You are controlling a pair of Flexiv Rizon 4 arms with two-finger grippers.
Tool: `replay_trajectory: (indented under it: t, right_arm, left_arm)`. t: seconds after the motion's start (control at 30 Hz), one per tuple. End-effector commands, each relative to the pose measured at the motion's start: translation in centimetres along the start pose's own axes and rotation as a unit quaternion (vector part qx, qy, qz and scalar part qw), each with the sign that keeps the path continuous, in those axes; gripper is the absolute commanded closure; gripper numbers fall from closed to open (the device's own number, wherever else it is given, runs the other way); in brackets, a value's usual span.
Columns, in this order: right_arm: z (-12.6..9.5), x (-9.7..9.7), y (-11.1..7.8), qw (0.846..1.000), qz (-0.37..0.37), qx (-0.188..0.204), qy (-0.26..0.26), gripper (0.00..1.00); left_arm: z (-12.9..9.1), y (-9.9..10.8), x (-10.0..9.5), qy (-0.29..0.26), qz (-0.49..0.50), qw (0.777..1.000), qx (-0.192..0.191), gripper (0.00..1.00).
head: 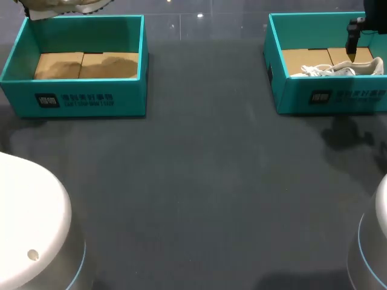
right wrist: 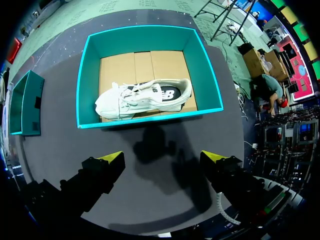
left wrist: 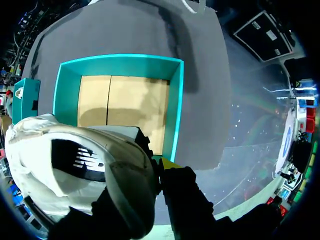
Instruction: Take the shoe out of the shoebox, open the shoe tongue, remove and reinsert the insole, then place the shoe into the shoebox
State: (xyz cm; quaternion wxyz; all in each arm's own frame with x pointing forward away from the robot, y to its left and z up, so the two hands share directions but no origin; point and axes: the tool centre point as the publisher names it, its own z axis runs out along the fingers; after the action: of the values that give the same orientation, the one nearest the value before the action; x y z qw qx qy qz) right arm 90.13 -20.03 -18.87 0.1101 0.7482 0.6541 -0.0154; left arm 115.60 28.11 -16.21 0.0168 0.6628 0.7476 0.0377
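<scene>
Head view, upper left: the white shoe (head: 66,6) hangs above the left shoebox (head: 72,96). Left wrist: the left gripper (left wrist: 161,167) is clamped on it, so best carry it level, clear of the walls. Right wrist: the right gripper (right wrist: 164,159) is spread wide, with the second shoe (right wrist: 145,96) boxed ahead.

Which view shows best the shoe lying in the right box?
The right wrist view: the shoe shows whole, toe to heel, inside the right box. The head view shows only its top above the box wall. The left wrist view shows only a small bit of it, and a second shoe.
</scene>
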Motion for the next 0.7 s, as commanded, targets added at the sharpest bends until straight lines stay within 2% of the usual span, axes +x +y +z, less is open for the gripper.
replay_trajectory:
  t: [0.03,0.17,0.37,0.57,0.7]
  right_arm:
    - [0.0,0.0,0.0,1.000,0.001,0.000,-0.001,0.00]
    - [0.0,0.0,0.0,1.000,0.001,0.000,-0.001,0.00]
    - [0.0,0.0,0.0,1.000,0.001,0.000,-0.001,0.00]
    - [0.0,0.0,0.0,1.000,0.001,0.000,-0.001,0.00]
    - [0.0,0.0,0.0,1.000,0.001,0.000,-0.001,0.00]
  left_arm:
    - [-3.7,-4.7,0.0,0.002,0.003,0.999,-0.047,1.00]
    - [-4.7,-7.6,-0.1,0.010,0.005,0.999,-0.038,1.00]
    - [-6.5,-13.2,-0.5,0.028,0.001,0.999,-0.039,1.00]
    - [-7.5,-17.4,-1.7,0.037,0.002,0.999,-0.035,1.00]
    - [-8.1,-21.0,-2.2,0.039,0.009,0.998,-0.042,1.00]
